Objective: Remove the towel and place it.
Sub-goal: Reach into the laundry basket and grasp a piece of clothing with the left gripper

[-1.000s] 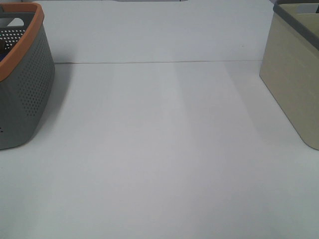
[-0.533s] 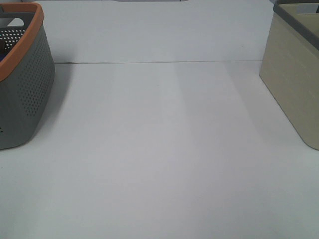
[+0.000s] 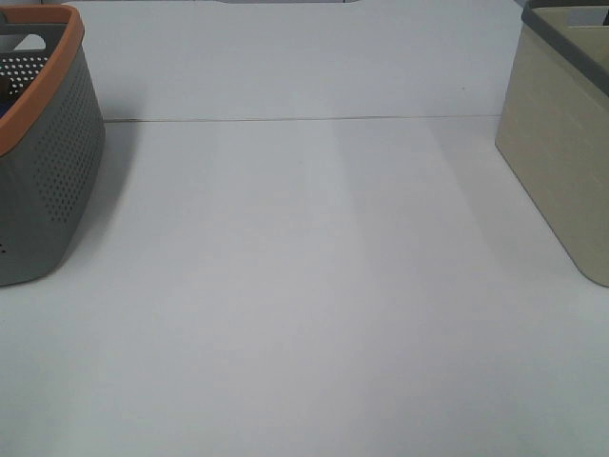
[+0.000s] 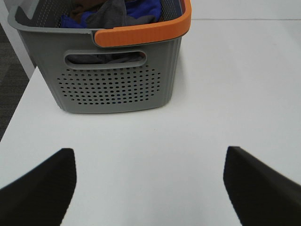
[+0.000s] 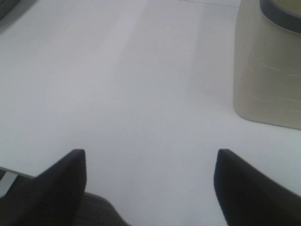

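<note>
The left gripper [image 4: 148, 188] and right gripper [image 5: 150, 188] hang spread and empty, as the towel [image 4: 109, 15] lies heaped in the orange-rimmed basket [image 4: 117, 84] at the left edge of the counter [image 3: 304, 286].

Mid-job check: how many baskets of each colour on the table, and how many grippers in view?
Grey perforated plastic basket with orange rim: 1
Beige plastic basket with dark grey rim: 1
Black grippers: 2, left gripper and right gripper
Total: 4
</note>
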